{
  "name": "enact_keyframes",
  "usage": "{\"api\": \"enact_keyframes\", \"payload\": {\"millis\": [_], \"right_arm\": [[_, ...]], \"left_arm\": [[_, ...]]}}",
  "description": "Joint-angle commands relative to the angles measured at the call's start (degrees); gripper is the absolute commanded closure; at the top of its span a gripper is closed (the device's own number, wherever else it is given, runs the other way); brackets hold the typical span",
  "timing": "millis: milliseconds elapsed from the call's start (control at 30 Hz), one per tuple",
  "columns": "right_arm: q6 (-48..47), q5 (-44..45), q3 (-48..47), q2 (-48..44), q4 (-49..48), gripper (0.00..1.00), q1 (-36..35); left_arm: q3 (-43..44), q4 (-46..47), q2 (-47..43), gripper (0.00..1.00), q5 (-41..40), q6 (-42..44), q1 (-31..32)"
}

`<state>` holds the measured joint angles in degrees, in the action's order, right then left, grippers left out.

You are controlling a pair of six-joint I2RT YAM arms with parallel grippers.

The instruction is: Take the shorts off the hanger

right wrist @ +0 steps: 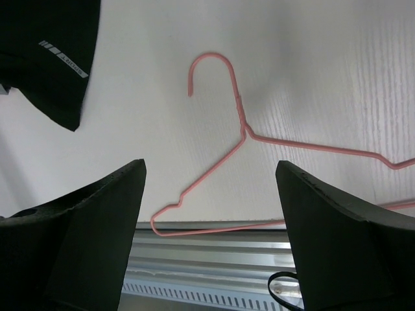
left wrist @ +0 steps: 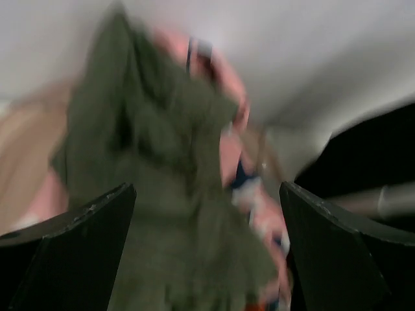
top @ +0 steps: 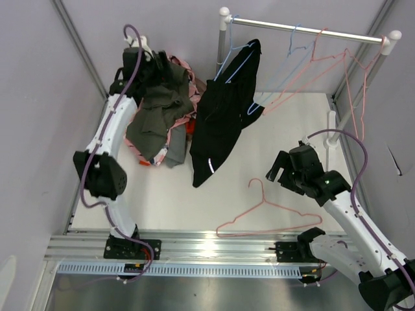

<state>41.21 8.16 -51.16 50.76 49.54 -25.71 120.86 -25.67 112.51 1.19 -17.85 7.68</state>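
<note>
Left claw spread over olive shorts at 10 o'clock — right claw spread above pink hanger, 5 o'clock.

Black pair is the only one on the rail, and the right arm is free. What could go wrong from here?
1. The black shorts hang on a blue hanger close to bare hangers on the rail. A pull may drag the hanger off or tangle the neighbours.
2. The pink hanger lies on the table directly under the open right gripper. The arm might snag or sweep it when it moves off.
</note>
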Motion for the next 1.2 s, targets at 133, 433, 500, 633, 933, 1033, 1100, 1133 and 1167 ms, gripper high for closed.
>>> {"api": "enact_keyframes", "payload": {"millis": [133, 433, 500, 633, 933, 1033, 1100, 1133, 1167], "right_arm": [[2.1, -1.8, 0.2, -1.8, -2.6, 0.12, -0.2], [2.6, 0.1, -4.9, -1.3, -0.9, 0.13, -0.7], [2.6, 2.0, -8.0, -1.4, 0.1, 0.12, -0.7], [2.2, 3.0, -13.4, 0.0, 0.4, 0.12, -0.6], [0.1, 3.6, -20.0, 1.1, 3.0, 0.11, -0.2], [-0.6, 2.8, -20.3, 0.3, 4.0, 0.11, 0.6], [-1.1, 2.6, -20.4, -0.5, 4.9, 0.11, 1.1], [-1.2, 2.5, -20.4, -0.8, 5.1, 0.11, 1.5], [-1.3, 2.3, -20.3, -1.1, 5.4, 0.11, 1.9]], "left_arm": [[-28.0, 1.4, -40.1, 0.01, -2.6, 4.4, 13.6], [-65.2, 4.0, -65.5, 0.07, 9.1, 1.9, 31.2], [-70.0, 4.4, -64.7, 0.06, 12.0, 1.5, 34.5], [-76.0, 7.1, -57.5, 0.05, 7.9, 1.2, 43.7], [-73.9, 12.9, -38.3, 0.08, -5.4, -2.5, 59.3], [-75.3, 17.7, -33.8, 0.08, -3.8, -1.9, 60.8], [-75.8, 20.2, -31.7, 0.08, -3.7, -1.8, 62.0], [-75.8, 20.6, -29.4, 0.08, -3.6, -1.8, 62.4], [-75.7, 21.0, -28.1, 0.08, -4.2, -1.8, 62.8]]}}
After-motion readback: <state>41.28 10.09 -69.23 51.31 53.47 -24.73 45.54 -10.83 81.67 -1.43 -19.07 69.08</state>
